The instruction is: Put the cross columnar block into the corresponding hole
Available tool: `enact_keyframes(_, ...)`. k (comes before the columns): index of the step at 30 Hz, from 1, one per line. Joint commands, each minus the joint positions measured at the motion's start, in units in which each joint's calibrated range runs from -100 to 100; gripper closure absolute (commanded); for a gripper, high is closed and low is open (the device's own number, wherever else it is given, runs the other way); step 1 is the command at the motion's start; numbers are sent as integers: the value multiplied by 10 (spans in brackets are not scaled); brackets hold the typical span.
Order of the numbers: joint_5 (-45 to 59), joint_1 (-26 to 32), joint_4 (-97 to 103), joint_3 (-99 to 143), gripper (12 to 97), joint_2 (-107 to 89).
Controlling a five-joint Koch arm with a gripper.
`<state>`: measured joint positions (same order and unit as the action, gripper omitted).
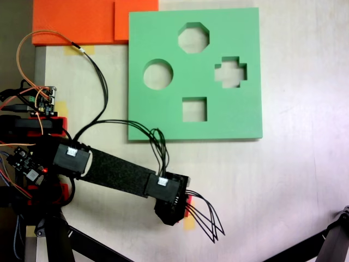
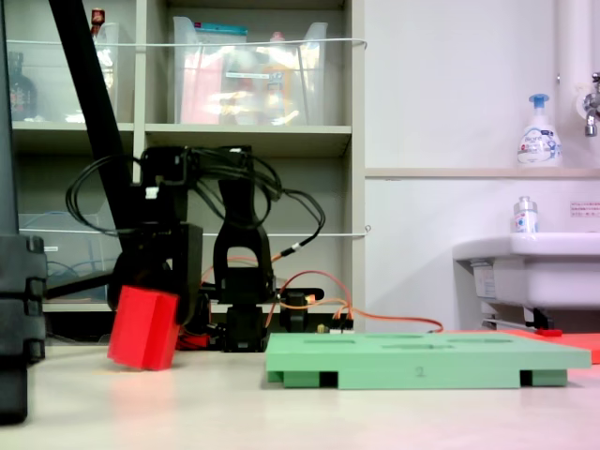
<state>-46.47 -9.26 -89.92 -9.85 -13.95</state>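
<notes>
1. The red block [image 2: 143, 328] hangs tilted in the gripper [image 2: 155, 314], its lower corner at or just above the tabletop [image 2: 375, 417]; I cannot tell which.
2. The jaws are clamped on the block's upper part.
3. The green board [image 1: 194, 76] lies flat, well apart from the block.
4. Its plus-shaped hole [image 1: 230, 72] sits open on the right side in a fixed view, between the octagonal hole [image 1: 193, 37] and the square hole [image 1: 194, 109].
5. The arm [image 1: 117, 173] reaches out below the board.
</notes>
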Motion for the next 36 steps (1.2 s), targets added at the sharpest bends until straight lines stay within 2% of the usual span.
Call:
enact_keyframes(1,-6,8,-83,-7,660,-70)
enact_keyframes(9,-3,54,-101,-27,660,-288)
enact_keyframes(14,-26,122,-101,-97,658,-337)
enact_keyframes(18,-57,168,-101,-153,660,-333)
enact_keyframes(24,-101,228,13,-166,660,-284)
enact_keyframes(36,-159,251,201,-223,660,-99)
